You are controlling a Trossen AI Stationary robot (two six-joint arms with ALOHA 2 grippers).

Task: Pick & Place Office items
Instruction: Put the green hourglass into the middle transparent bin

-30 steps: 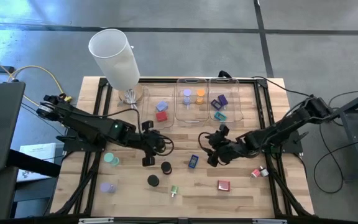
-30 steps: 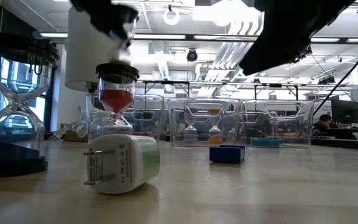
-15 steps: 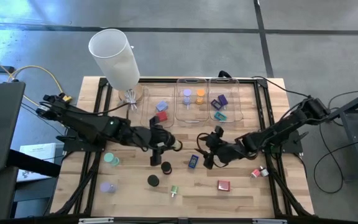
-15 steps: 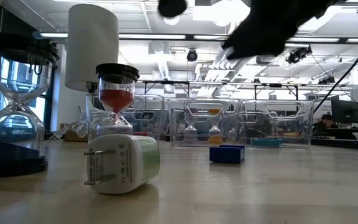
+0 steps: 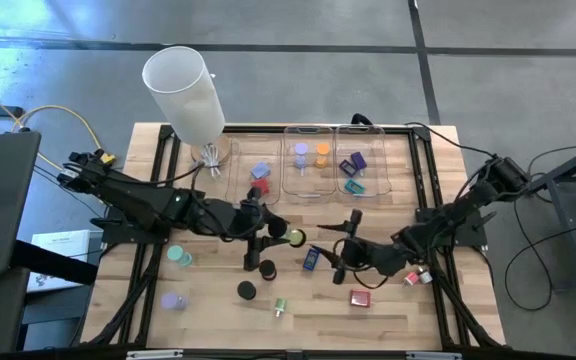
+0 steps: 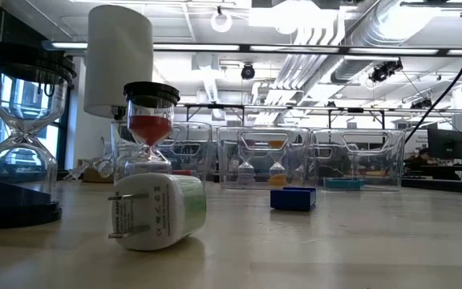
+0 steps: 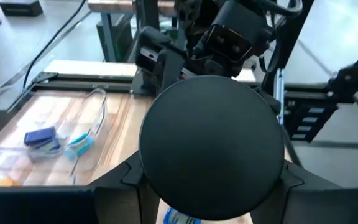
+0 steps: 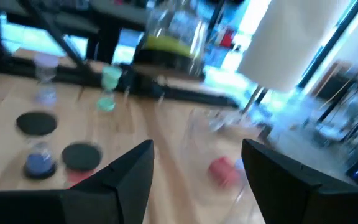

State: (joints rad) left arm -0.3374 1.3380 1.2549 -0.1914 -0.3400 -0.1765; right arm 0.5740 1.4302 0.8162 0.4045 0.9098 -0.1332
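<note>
While the left gripper (image 5: 268,236) grasps a black-capped hourglass (image 7: 211,149) above the table middle, the right gripper (image 8: 194,163) hangs near it. Its fingers (image 8: 126,169) stand apart and hold nothing.

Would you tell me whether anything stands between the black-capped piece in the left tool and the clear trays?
Nothing visible does. The left tool holds the black-capped piece just short of the clear trays, with only bare wood between. The right tool is off to the side.
</note>
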